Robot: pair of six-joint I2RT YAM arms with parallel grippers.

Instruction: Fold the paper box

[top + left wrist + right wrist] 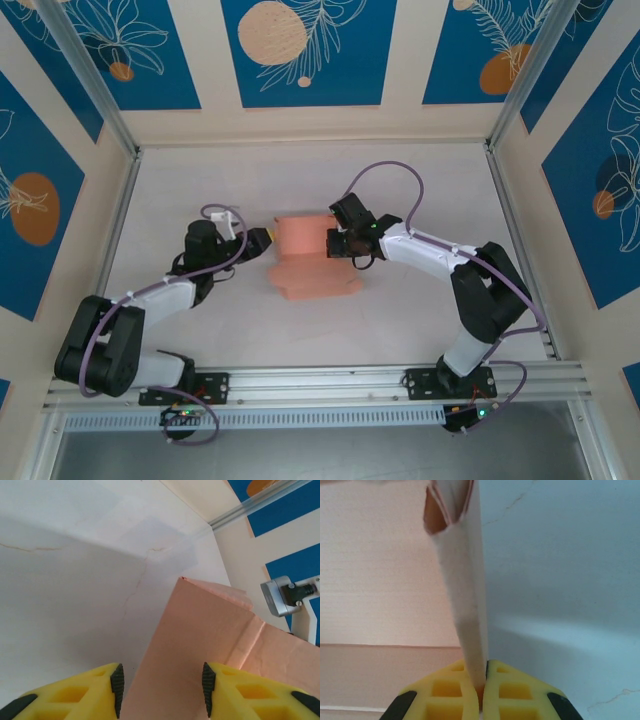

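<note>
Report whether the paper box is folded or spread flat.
Partly folded: one doubled-over flap of the paper box is raised, pinched in the shut right gripper, while other panels lie flat on the table.

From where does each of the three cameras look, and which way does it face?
Top external: above and behind the arms, facing down on the table; both arms, left gripper and right gripper at the box.
Left wrist: on the left arm, facing along its open yellow fingers at the box.
Right wrist: on the right arm, facing along its fingers, shut on a box flap.
Shared: every view shows the box.
</note>
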